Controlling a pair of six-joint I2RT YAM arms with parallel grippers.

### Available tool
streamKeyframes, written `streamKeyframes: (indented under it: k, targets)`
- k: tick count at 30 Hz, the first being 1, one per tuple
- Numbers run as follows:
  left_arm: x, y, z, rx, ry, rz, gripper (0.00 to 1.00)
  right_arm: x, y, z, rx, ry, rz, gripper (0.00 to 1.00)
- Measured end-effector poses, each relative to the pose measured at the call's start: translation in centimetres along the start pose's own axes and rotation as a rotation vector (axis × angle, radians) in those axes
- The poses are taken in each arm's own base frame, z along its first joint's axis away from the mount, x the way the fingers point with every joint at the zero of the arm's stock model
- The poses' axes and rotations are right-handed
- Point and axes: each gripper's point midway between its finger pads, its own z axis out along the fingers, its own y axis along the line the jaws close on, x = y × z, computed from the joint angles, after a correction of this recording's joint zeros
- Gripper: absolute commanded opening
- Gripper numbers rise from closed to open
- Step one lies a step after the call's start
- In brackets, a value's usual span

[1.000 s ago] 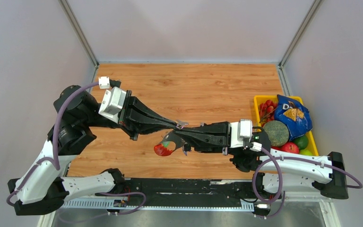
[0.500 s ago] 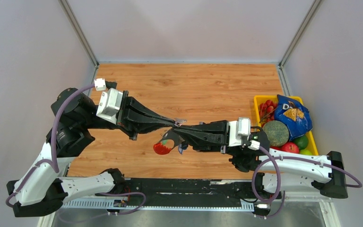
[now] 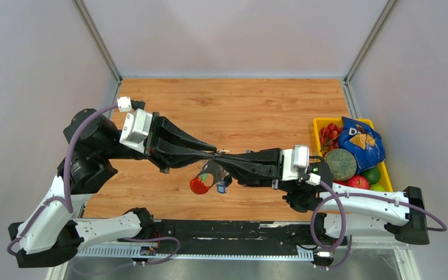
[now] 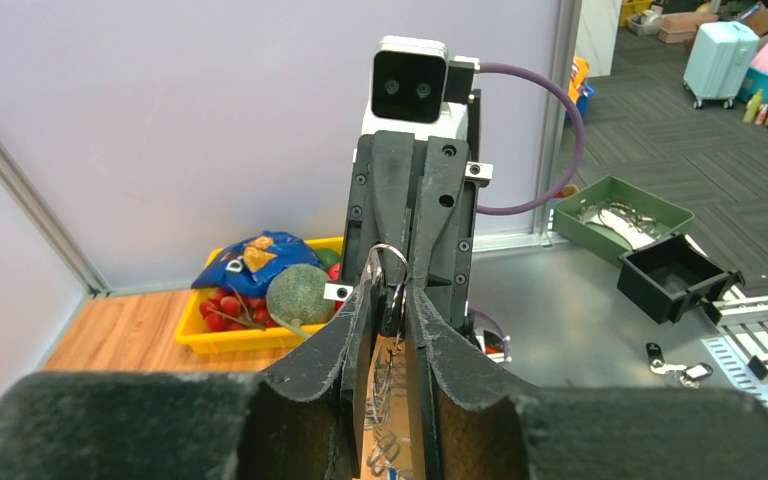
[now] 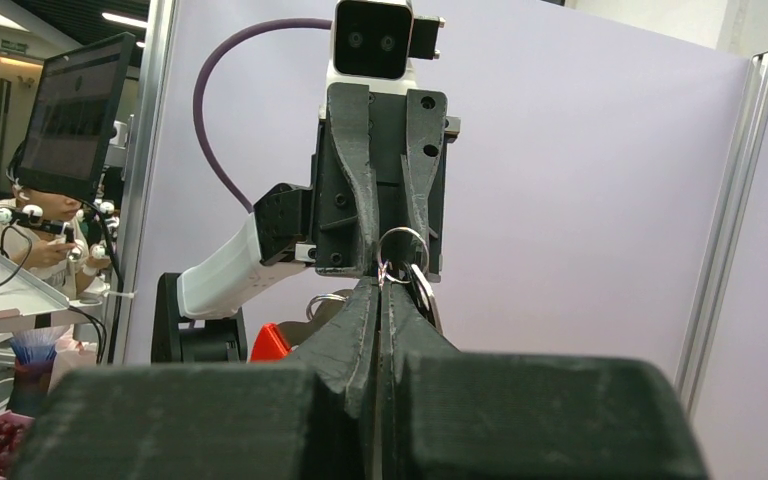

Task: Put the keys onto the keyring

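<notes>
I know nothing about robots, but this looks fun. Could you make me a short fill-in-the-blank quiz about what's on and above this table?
1. The tag hanging in the middle of the scene is ___.
2. The fruit lies in a tray coloured ___.
3. That tray sits at the ___ edge of the table.
4. The snack bag on top of the fruit is ___.
Missing words: red; yellow; right; blue.
</notes>
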Motion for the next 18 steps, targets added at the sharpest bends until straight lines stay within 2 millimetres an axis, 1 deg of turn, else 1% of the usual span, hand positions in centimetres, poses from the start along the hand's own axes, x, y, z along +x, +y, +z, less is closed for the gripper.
streamKeyframes:
  k: [10, 18]
  targets:
    - [-0.2, 0.27, -0.22, -0.027, -0.006, 0.004, 0.32, -0.18, -0.56, -0.01, 0.027, -0.003, -0.032, 0.0]
    - [-0.12, 0.46, -0.55, -0.054, -0.006, 0.003, 0.39, -0.76, -0.86, -0.02, 0.049, -0.015, -0.061, 0.0]
